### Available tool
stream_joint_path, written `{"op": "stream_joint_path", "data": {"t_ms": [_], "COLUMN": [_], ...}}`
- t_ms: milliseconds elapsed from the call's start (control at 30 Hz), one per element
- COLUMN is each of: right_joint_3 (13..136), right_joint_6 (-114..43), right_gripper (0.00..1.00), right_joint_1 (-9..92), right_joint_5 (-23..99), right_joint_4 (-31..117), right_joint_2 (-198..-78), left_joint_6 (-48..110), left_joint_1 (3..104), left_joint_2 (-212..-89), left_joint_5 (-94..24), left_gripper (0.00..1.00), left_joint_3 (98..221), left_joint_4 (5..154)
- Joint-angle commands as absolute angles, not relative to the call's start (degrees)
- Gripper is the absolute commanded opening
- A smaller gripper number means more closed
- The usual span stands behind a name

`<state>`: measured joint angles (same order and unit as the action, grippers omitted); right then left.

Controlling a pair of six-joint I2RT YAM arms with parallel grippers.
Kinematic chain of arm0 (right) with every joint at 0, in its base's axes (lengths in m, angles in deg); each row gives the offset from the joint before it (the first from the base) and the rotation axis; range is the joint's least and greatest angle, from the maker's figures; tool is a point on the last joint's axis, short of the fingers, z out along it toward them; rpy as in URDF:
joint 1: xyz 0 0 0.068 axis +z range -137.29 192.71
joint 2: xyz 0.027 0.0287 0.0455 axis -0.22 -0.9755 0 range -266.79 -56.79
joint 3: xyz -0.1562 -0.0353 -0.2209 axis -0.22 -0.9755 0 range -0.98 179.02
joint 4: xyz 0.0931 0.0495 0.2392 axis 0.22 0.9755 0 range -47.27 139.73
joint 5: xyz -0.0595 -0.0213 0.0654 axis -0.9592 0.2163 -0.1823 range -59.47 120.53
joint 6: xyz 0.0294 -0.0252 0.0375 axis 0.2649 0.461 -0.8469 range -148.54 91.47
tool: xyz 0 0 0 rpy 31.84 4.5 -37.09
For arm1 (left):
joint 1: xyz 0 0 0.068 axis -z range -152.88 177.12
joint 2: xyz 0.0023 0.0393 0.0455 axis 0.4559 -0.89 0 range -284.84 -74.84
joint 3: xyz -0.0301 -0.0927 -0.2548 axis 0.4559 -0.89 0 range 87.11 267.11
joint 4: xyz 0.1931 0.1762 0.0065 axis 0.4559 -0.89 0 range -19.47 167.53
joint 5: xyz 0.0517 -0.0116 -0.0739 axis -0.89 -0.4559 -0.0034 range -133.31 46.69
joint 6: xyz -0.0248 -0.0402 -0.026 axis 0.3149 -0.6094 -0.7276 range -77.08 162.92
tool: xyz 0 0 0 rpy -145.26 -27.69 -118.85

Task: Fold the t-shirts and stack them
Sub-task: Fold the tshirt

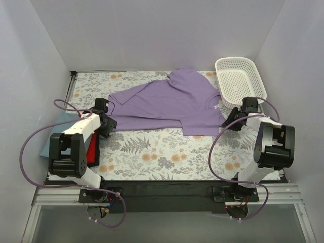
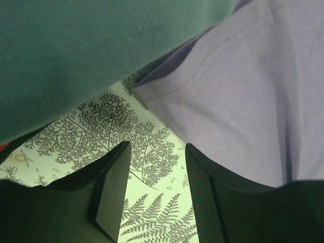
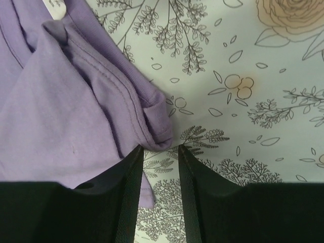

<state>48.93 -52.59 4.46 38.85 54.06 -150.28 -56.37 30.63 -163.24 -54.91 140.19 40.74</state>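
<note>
Lilac t-shirt (image 1: 172, 104) is spread lengthwise across mid-frame. Left pincer (image 2: 157, 147) and right pincer (image 3: 160, 149) are seen parted at its ends, seemingly gripping nothing.

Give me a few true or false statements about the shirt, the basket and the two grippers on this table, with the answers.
1. The purple shirt lies spread on the floral table cover. True.
2. The white basket holds a folded shirt. False: it is empty.
3. The left gripper is clamped on the shirt. False: it is open over bare cover, with the shirt beside it.
4. The right gripper is open, at the shirt's edge. True.
5. The basket stands at the near left. False: it is at the far right.
</note>
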Motion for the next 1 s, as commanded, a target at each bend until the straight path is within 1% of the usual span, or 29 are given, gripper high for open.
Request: {"op": "stream_joint_path", "data": {"t_ms": [0, 300, 467, 633, 667, 800, 900, 933, 967], "right_joint_3": [48.9, 50.3, 50.6, 50.9, 50.7, 50.0, 49.6, 49.5, 49.3], "right_joint_6": [-53.2, -53.9, -53.8, -53.8, -53.9, -53.8, -53.8, -53.9, -54.1], "right_gripper": [0.41, 0.41, 0.4, 0.37, 0.36, 0.35, 0.27, 0.17, 0.13], "right_joint_1": [4.3, 4.3, 4.3, 4.3, 4.3, 4.4, 4.4, 4.4, 4.4], "right_joint_5": [39.5, 40.7, 41.1, 40.9, 40.9, 40.8, 40.6, 40.7, 40.7], "right_joint_4": [51.1, 49.8, 49.8, 49.6, 49.5, 49.1, 49.0, 49.0, 49.0], "right_joint_2": [-151.3, -153.6, -153.8, -154.4, -154.3, -153.0, -152.8, -152.8, -152.7], "left_joint_6": [-57.1, -58.2, -59.3, -59.5, -59.9, -59.6, -59.6, -59.6, -59.6], "left_joint_1": [30.6, 30.6, 30.6, 30.6, 30.6, 30.6, 30.6, 30.6, 30.6], "left_joint_2": [-164.0, -168.2, -169.3, -170.9, -170.8, -169.8, -169.7, -169.7, -169.6], "left_joint_5": [-57.9, -61.7, -63.0, -63.7, -63.7, -63.7, -63.6, -63.5, -63.6], "left_gripper": [0.46, 0.46, 0.45, 0.41, 0.38, 0.33, 0.31, 0.3, 0.29], "left_joint_3": [141.0, 142.1, 142.8, 142.8, 142.7, 142.2, 142.0, 142.0, 141.9], "left_joint_4": [42.0, 42.6, 42.6, 42.3, 42.2, 42.8, 42.7, 42.7, 42.8]}}
